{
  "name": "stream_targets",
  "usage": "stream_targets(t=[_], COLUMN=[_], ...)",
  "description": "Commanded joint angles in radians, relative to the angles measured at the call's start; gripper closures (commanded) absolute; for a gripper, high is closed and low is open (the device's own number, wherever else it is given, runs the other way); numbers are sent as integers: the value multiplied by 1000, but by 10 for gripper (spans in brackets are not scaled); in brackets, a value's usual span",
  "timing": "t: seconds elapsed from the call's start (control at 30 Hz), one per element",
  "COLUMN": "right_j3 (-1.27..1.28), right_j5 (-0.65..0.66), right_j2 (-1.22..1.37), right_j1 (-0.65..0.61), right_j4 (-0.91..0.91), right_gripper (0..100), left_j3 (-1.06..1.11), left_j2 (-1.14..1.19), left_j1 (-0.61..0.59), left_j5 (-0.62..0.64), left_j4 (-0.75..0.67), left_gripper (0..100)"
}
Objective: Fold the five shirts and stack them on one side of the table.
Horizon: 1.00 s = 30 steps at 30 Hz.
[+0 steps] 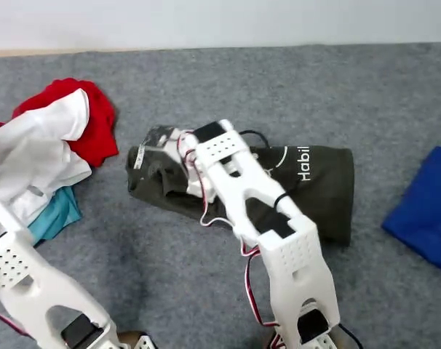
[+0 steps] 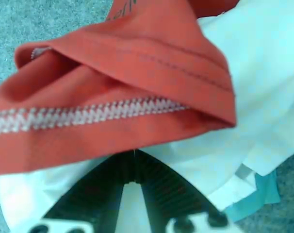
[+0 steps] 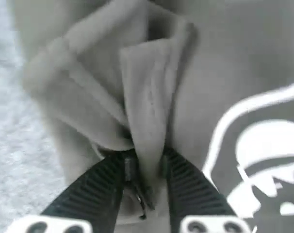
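A dark olive shirt (image 1: 315, 182) with white print lies half spread in the middle of the grey table. My right gripper (image 1: 180, 156) is at its bunched left end. In the right wrist view that gripper (image 3: 144, 167) is partly open around a raised fold of the olive shirt (image 3: 224, 63). At the left, a white shirt (image 1: 31, 153), a red shirt (image 1: 97, 123) and a teal shirt (image 1: 57, 214) lie in a crumpled pile. My left gripper (image 2: 135, 158) is shut at the edge of the white shirt (image 2: 263, 87), with the red shirt (image 2: 127, 73) draped just beyond its tips. A blue shirt (image 1: 424, 207) lies at the right edge.
The left arm (image 1: 17, 269) rises from the front left corner and the right arm (image 1: 293, 254) from the front middle. Bare grey table (image 1: 279, 87) runs along the back and between the olive and blue shirts. A pale wall (image 1: 220, 22) stands behind.
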Motion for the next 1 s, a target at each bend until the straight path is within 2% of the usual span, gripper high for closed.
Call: stream_targets(t=[0.0, 0.3, 0.47, 0.6, 0.73, 0.97], right_j3=[-112, -230, -345, -368, -365, -387], right_j5=[-60, -74, -74, -71, -68, 31], right_j2=[-5, -8, -8, -5, 38, 174], right_j1=[45, 67, -12, -88, -101, 4], right_j4=[2, 30, 157, 180, 142, -56], right_gripper=[835, 836, 844, 923, 971, 972], left_j3=[-4, -4, -4, -4, -4, -4], left_j2=[-9, -9, -9, -9, -9, -8], left_j1=[0, -2, 0, 0, 0, 0], left_j5=[-5, -5, -5, -3, -3, -3], left_j4=[20, 21, 21, 21, 21, 21], left_gripper=[994, 994, 994, 994, 994, 994])
